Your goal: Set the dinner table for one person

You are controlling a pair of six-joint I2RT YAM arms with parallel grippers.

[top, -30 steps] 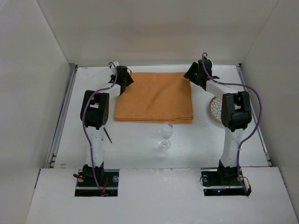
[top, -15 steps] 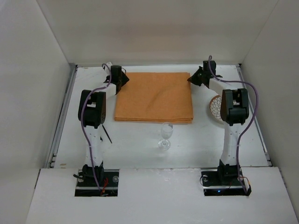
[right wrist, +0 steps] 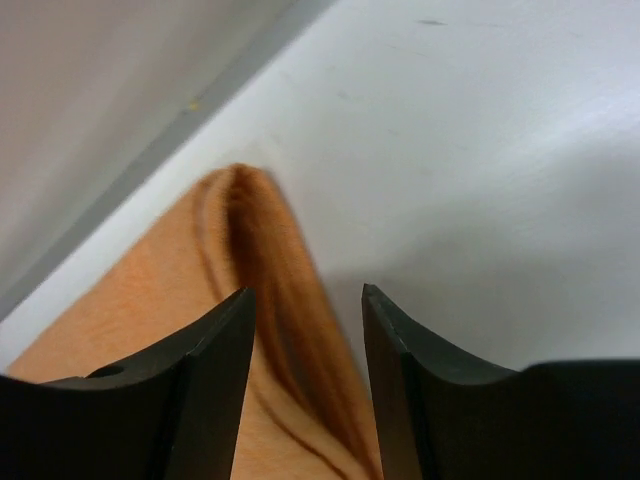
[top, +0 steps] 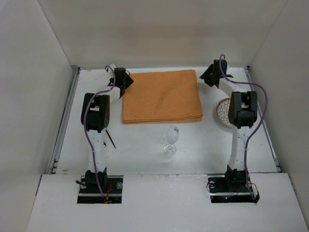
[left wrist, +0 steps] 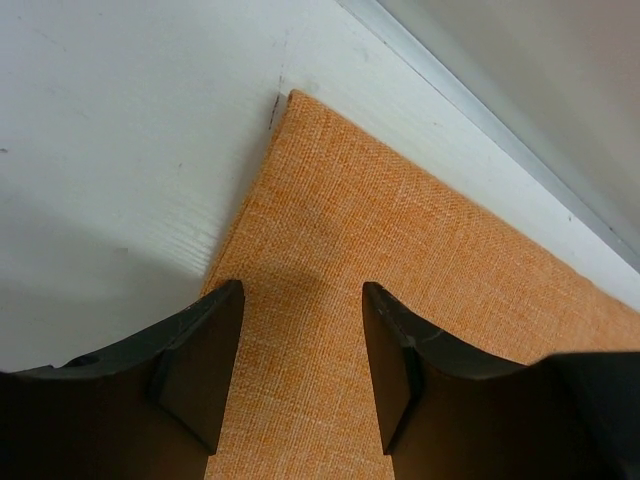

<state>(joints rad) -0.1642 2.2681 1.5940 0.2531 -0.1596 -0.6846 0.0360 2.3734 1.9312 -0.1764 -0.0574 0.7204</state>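
Note:
The orange folded cloth mat (top: 161, 95) lies flat at the back middle of the white dinner table (top: 140, 145). My left gripper (top: 124, 83) is open over the mat's far left corner, and in the left wrist view (left wrist: 300, 370) the cloth (left wrist: 400, 250) fills the gap between the fingers. My right gripper (top: 207, 77) is open at the mat's far right corner. In the right wrist view (right wrist: 305, 380) the layered cloth edge (right wrist: 270, 280) runs between the fingers. A clear wine glass (top: 170, 140) stands upright in front of the mat.
A white patterned plate (top: 222, 111) lies right of the mat, partly hidden by the right arm. A thin dark utensil (top: 112, 140) lies by the left arm. Metal rails (top: 65, 121) run along the table's sides, and white walls close in on three sides.
The mat has slid toward the back wall and slightly right. The right gripper has moved back and right with its corner. The left gripper has barely moved.

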